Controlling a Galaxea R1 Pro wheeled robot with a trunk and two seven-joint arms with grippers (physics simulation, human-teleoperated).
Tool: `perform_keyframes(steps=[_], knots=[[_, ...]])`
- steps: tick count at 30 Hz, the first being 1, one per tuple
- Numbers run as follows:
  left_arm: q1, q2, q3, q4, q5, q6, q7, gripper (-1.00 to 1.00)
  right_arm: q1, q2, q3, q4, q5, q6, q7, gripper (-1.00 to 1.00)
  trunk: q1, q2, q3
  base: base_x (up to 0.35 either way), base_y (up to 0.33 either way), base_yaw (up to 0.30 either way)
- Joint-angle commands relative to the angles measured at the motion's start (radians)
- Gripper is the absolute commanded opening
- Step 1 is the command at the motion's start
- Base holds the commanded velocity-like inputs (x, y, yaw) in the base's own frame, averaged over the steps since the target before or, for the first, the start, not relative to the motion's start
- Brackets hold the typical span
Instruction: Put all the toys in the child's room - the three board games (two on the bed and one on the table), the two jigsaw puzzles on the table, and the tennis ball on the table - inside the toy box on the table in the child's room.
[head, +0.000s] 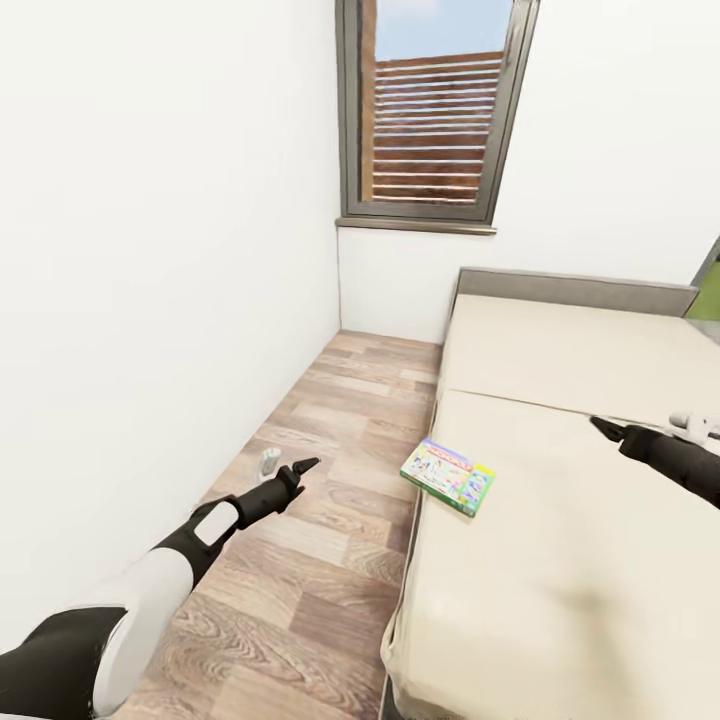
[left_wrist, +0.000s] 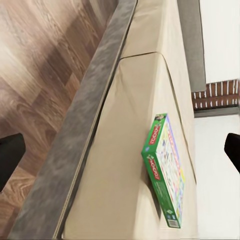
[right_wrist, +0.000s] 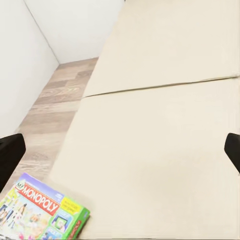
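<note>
One board game (head: 448, 476), a flat Monopoly box with green sides and a colourful lid, lies on the beige bed (head: 560, 580) at its left edge, about mid-length. My left gripper (head: 288, 464) hangs open over the wood floor, left of the bed and apart from the box; its wrist view looks along the bed side at the board game (left_wrist: 167, 170). My right gripper (head: 632, 421) is open above the mattress, right of the box, and the board game (right_wrist: 40, 212) shows at the lower left of its wrist view. The table, toy box, jigsaw puzzles and tennis ball are out of view.
A narrow strip of wood-plank floor (head: 340, 400) runs between the white wall (head: 150, 250) on the left and the bed's grey frame (left_wrist: 85, 125). A window (head: 435, 110) with slats outside is in the far wall. A grey headboard (head: 575, 288) stands at the far end of the bed.
</note>
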Motion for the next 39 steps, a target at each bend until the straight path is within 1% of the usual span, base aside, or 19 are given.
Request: perform_keyframes(steps=[1,8,14,20,22,23,25,26,27,28,30,31,33,34,36,39], knots=[[0.000,0.001,0.003,0.000,0.004,0.008,-0.002,1.00,-0.002,0.001,0.004,-0.001,0.006,0.008,0.008,1.00,0.000,0.000,-0.001,0.000,0.000,-0.251],[0.002,0.003,0.003,0.003,0.004,0.005,-0.003,1.00,-0.003,0.000,0.019,-0.003,0.006,0.016,0.007,1.00,0.000,0.000,-0.001,0.000,0.000,-0.264],[0.002,0.005,0.003,0.005,0.004,0.004,-0.003,1.00,-0.007,-0.001,0.022,-0.003,0.006,0.018,0.007,1.00,0.000,0.000,-0.001,0.000,0.000,-0.275],[0.002,0.011,0.003,0.006,0.004,0.004,-0.003,1.00,-0.021,0.004,0.030,-0.003,0.006,0.020,0.007,1.00,0.000,0.000,-0.001,0.000,0.000,-0.280],[0.002,0.020,0.003,0.006,0.004,0.004,-0.004,1.00,-0.026,0.011,0.046,-0.003,0.006,0.020,0.007,1.00,0.000,0.000,-0.001,0.000,0.000,-0.274],[0.002,0.020,0.003,0.006,0.004,0.004,-0.004,1.00,-0.026,0.011,0.046,-0.003,0.006,0.020,0.007,1.00,0.000,0.000,-0.001,0.000,0.000,-0.271],[0.002,0.031,0.004,0.006,0.005,0.004,-0.005,1.00,-0.029,0.021,0.076,-0.003,0.006,0.019,0.007,1.00,0.000,0.000,-0.001,0.000,0.000,-0.259],[0.002,0.031,0.004,0.006,0.005,0.004,-0.005,1.00,-0.029,0.021,0.076,-0.003,0.006,0.019,0.007,1.00,0.000,0.000,-0.001,0.000,0.000,-0.256],[0.002,0.036,0.004,0.006,0.005,0.004,-0.005,1.00,-0.031,0.026,0.092,-0.003,0.006,0.019,0.006,1.00,0.000,0.000,-0.001,0.000,0.000,-0.251],[0.002,0.036,0.004,0.006,0.005,0.004,-0.005,1.00,-0.031,0.026,0.092,-0.003,0.006,0.019,0.006,1.00,0.000,0.000,-0.001,0.000,0.000,-0.251],[0.002,0.043,0.004,0.006,0.006,0.004,-0.006,1.00,-0.033,0.035,0.120,-0.004,0.006,0.017,0.005,1.00,0.000,0.000,-0.001,0.000,0.000,-0.215],[0.002,0.043,0.004,0.006,0.006,0.004,-0.006,1.00,-0.033,0.035,0.120,-0.004,0.006,0.017,0.005,1.00,0.000,0.000,-0.001,0.000,0.000,-0.200],[0.002,0.048,0.004,0.006,0.007,0.004,-0.009,1.00,-0.035,0.043,0.139,-0.004,0.006,0.015,0.004,1.00,0.000,0.000,-0.001,0.000,0.000,-0.144],[0.002,0.048,0.004,0.006,0.007,0.004,-0.009,1.00,-0.035,0.043,0.139,-0.004,0.006,0.015,0.004,1.00,0.000,0.000,-0.001,0.000,0.000,-0.128],[0.002,0.051,0.005,0.006,0.007,0.004,-0.015,1.00,-0.038,0.051,0.151,-0.004,0.006,0.015,0.003,1.00,0.000,0.000,-0.001,0.000,0.000,-0.092],[0.001,0.053,0.005,0.006,0.007,0.004,-0.019,1.00,-0.039,0.053,0.156,-0.004,0.006,0.014,0.002,1.00,0.000,0.000,-0.001,0.000,0.000,-0.071]])
